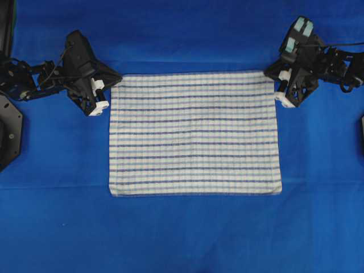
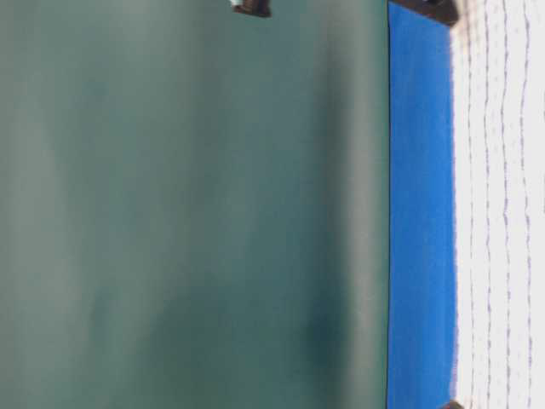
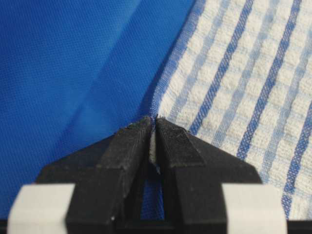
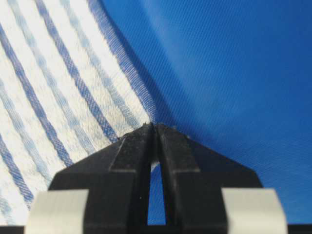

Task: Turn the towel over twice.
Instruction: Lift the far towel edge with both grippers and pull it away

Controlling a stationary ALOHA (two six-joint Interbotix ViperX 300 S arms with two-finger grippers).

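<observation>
Towel (image 1: 195, 133) is lying flat on the blue surface (image 1: 182, 239); left pincer (image 3: 154, 127) and right pincer (image 4: 154, 131) are pinching its far corners, so flipping seems barely begun.

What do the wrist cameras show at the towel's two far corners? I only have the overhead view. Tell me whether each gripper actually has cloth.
Observer: The left gripper is closed on the towel; a sliver of white cloth shows pinched between its fingertips at the corner.
Operator: Now the right one.
Observer: The right gripper is closed at its corner too, with a bit of pale cloth visible between the fingertips.
Operator: Check that neither grabbed the blue sheet.
Observer: The blue sheet creases toward the left fingertips, so I cannot rule out that it is caught there.
</observation>
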